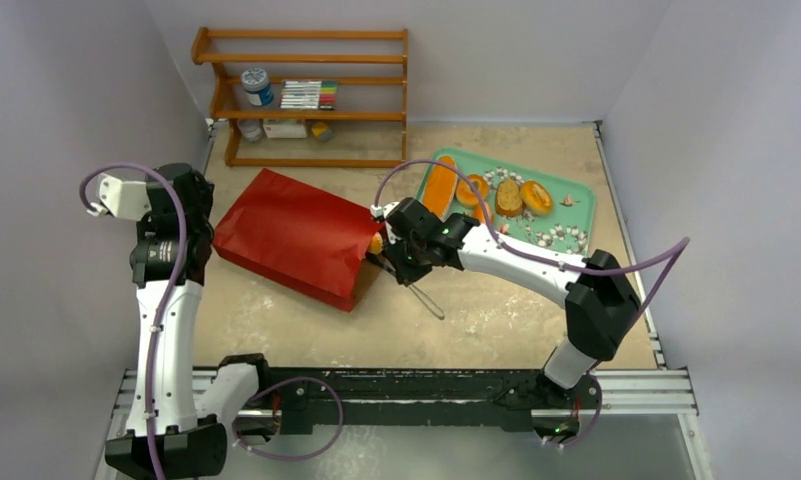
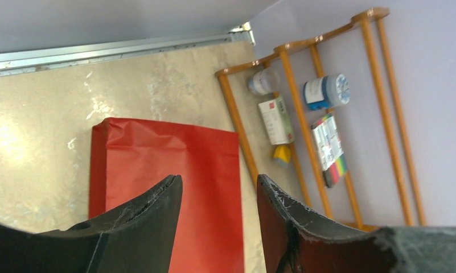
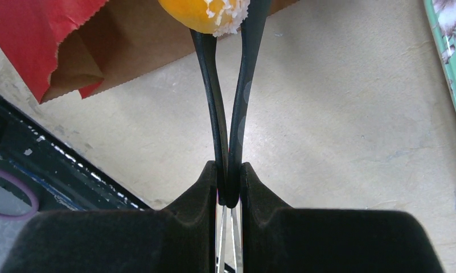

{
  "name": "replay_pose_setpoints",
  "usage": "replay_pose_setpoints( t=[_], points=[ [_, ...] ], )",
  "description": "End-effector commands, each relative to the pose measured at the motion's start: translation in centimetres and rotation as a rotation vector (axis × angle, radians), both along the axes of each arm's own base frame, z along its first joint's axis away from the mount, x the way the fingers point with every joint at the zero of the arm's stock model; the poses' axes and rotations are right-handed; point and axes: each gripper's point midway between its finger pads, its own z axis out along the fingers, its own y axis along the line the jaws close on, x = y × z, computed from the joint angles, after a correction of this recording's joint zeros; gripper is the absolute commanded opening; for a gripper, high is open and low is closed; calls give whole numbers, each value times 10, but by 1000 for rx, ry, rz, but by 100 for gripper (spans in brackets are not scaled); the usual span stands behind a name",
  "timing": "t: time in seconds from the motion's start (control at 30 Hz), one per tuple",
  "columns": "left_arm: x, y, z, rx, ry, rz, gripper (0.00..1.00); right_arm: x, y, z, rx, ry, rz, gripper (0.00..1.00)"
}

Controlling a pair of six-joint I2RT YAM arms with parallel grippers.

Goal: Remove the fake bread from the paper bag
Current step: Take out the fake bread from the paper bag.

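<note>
The red paper bag [image 1: 296, 235] lies on its side left of centre, its brown-lined mouth [image 3: 128, 40] facing right. My right gripper [image 1: 401, 260] is shut on black tongs [image 3: 217, 102]. The tong tips pinch an orange bun with white flecks [image 3: 205, 12] just outside the bag's mouth; the bun also shows in the top view [image 1: 376, 243]. A long loaf [image 1: 439, 187], a round bun [image 1: 471, 190] and a slice [image 1: 509, 197] lie on the green tray [image 1: 576, 195]. My left gripper [image 2: 220, 182] is open and empty above the bag's closed end [image 2: 157, 153].
A wooden shelf [image 1: 306, 100] with jars, a box and markers stands at the back left, close behind the bag. The tray sits at the back right; its edge shows in the right wrist view [image 3: 450, 62]. A metal rail [image 1: 426, 385] runs along the near table edge.
</note>
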Motion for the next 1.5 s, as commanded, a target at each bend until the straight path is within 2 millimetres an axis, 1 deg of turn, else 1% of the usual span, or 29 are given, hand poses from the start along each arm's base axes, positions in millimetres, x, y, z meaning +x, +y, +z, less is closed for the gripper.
replay_pose_setpoints(
  t=[0.0,0.1,0.27,0.43,0.6,0.83,1.0,1.17,1.33,1.47],
  points=[
    [1,-8,-17,18,105,-77,50,-5,-8,12,14,-24,-22,5],
    [11,-11,-34,11,158,-109,49,-7,-13,14,15,-28,-49,5],
    [32,-22,-57,7,186,-142,48,-13,-18,21,37,-17,-80,5],
    [48,-27,-73,15,203,-152,48,-18,-24,18,33,-3,-111,5],
    [60,-29,-82,16,208,-152,48,-30,-36,16,44,19,-147,5],
    [69,-27,-90,30,220,-151,48,-46,-50,17,81,50,-221,5],
    [77,-29,-99,30,234,-164,48,-47,-55,21,85,51,-260,5],
    [83,-28,-104,31,225,-161,48,-47,-60,28,87,47,-305,5],
    [88,-29,-114,23,238,-161,48,-50,-67,26,74,56,-349,4],
    [89,-24,-117,36,245,-140,48,-55,-75,39,99,63,-419,4]
  ],
)
